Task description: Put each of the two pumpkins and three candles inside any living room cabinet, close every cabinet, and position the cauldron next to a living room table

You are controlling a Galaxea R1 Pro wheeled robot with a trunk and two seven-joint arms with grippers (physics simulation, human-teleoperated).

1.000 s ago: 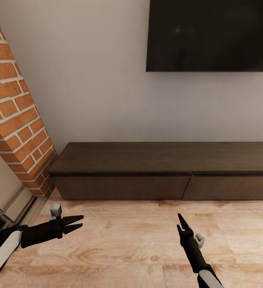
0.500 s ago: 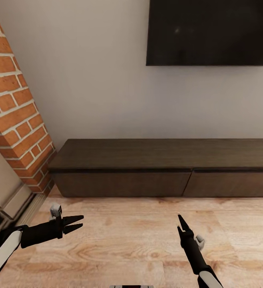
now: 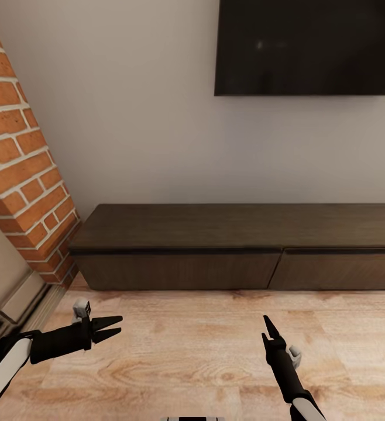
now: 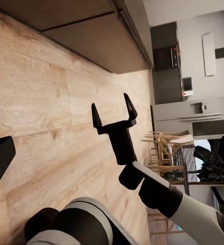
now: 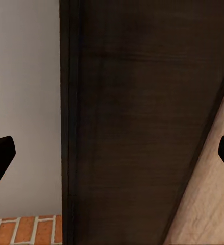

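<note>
This is a home living room, rendered in simulation. A long, low dark-brown wooden cabinet [image 3: 239,245] runs along a plain pale wall [image 3: 134,117], with a large flat black television screen [image 3: 309,47] mounted above it. A red brick chimney column [image 3: 23,158] stands at one side, and light wood-plank flooring [image 3: 186,351] covers the ground. Beyond, the left wrist view shows wooden dining chairs [image 4: 165,148] and built-in kitchen appliances [image 4: 168,56].

Black pointed grippers, white forearms

cabinet [image 3: 239,242] | long, low, dark-brown | against wall | both fronts shut (flush)
</note>
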